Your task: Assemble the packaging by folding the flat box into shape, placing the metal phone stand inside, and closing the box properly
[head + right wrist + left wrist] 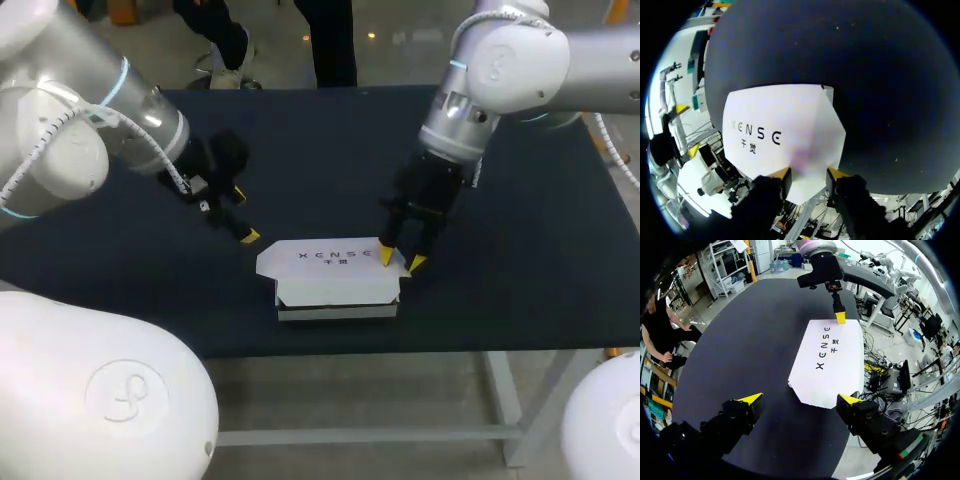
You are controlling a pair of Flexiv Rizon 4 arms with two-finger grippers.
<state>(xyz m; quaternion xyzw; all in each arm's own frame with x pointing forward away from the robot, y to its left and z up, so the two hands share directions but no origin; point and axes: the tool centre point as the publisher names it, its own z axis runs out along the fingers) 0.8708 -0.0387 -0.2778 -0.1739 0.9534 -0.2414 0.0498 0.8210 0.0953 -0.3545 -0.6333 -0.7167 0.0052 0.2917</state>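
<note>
The box (335,275) sat formed on the surface (300,170), lid down and, by appearance, nearly closed. The stand was not visible. The right gripper (401,261) pointed down at the box's right end; whether its jaws pinched the flap could not be determined. The left gripper (801,400) hovered off the box's left end, jaws spread.

A table (530,260) topped with a dark, matte surface is seen, carried on a pale metal frame shown beneath its near edge. One white box (335,272) is laid directly on it, close to the front edge and about midway along, its long side set parallel to that edge. Dark print is borne on the box's upturned lid panel, and a few small pale specks are scattered over the dark surface farther back
</note>
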